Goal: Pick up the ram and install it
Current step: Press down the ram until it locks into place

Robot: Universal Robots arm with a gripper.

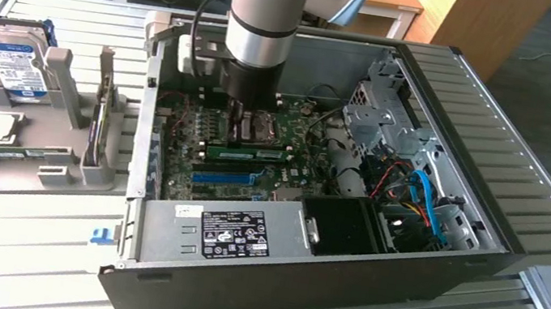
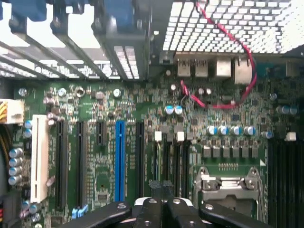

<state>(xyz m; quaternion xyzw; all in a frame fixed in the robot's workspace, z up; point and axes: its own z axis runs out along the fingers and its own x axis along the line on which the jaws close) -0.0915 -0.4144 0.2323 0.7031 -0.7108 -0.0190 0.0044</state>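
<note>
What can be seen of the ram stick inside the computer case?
The ram is a long, narrow green board with a row of dark chips. It sits on its long edge on the motherboard inside the open case, between the CPU socket and the blue slot, parallel to that slot. The shut end effector hangs just above it; contact cannot be told.

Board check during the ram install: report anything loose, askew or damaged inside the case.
Nothing looks damaged or spilled. One thing stands out: a thin red wire lies in a loose loop across the motherboard near the rear ports, apparently not tied down. The gripper is shut just above the board.
</note>
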